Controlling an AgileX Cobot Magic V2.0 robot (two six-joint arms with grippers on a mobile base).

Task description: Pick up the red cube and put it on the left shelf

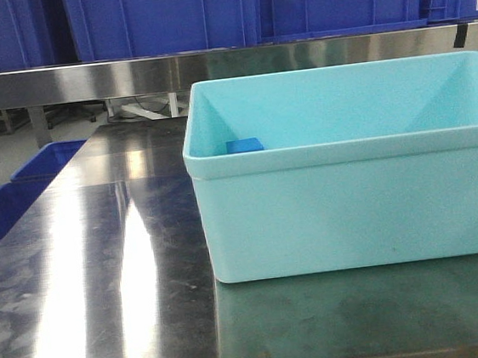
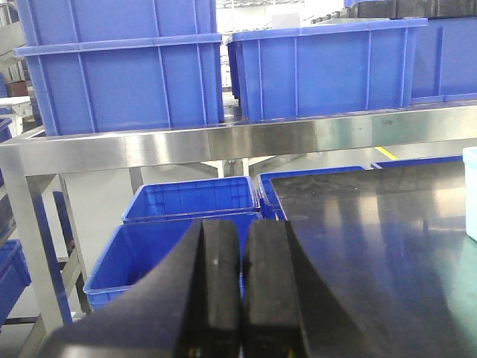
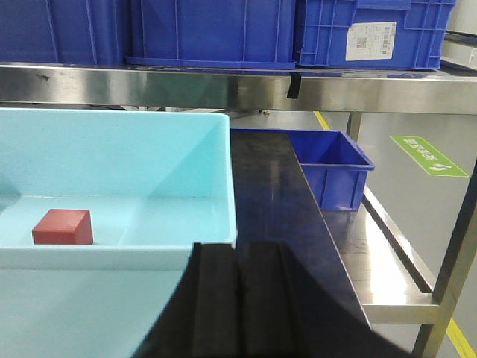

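Your right gripper [image 3: 238, 257] and left gripper [image 2: 241, 239] have fingers pressed together, empty; spread the right before descending on the small red cube [image 3: 63, 226]

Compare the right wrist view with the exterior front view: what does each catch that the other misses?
Only the right wrist view shows the red cube lying inside the turquoise bin, the right pincer shut in the foreground, and a green floor marking. Only the front view shows a blue cube near the bin's left wall. Both show the bin on the steel table, with the steel rack carrying blue crates behind it.
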